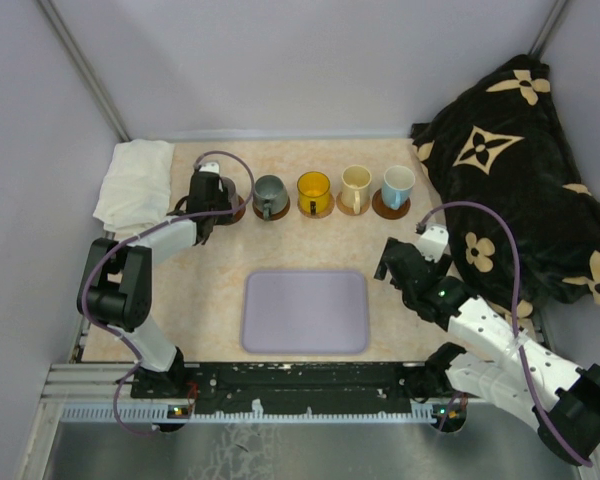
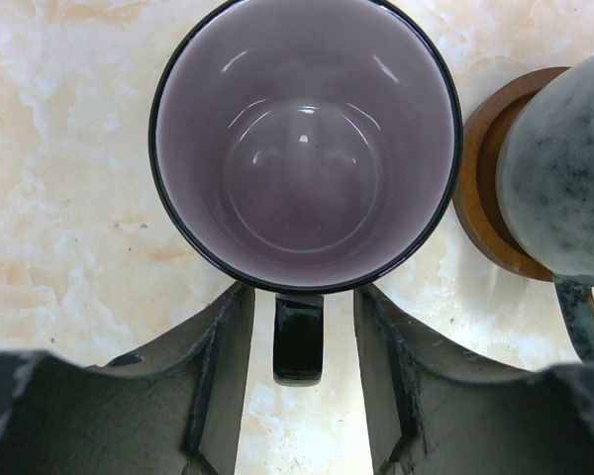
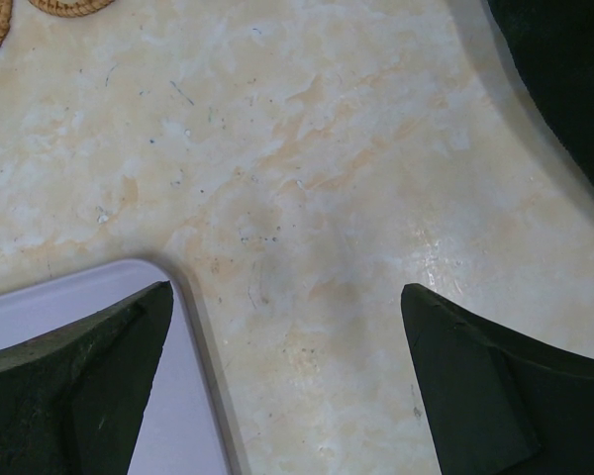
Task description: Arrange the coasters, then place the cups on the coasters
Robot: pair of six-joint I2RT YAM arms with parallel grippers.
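Observation:
Five cups stand in a row at the back, each on a brown coaster: the mauve cup point(image 1: 223, 200), the grey-green cup point(image 1: 270, 195), the orange-yellow cup point(image 1: 313, 190), the cream cup point(image 1: 355, 187) and the white and light blue cup point(image 1: 397, 184). My left gripper point(image 1: 208, 200) hovers at the mauve cup point(image 2: 305, 143), open. That cup's dark handle point(image 2: 299, 336) sits between the fingers point(image 2: 223, 346) with a gap on each side. Its coaster point(image 1: 237, 213) peeks out beneath. The grey-green cup point(image 2: 564, 168) on its coaster point(image 2: 480, 188) is just to the right. My right gripper point(image 1: 390, 262) point(image 3: 285, 292) is open and holds nothing.
A lavender tray point(image 1: 305, 312) lies at the front middle, and its corner point(image 3: 40, 307) is by my right gripper. A white cloth point(image 1: 135, 180) lies at the back left. A black patterned blanket point(image 1: 520, 170) fills the right side.

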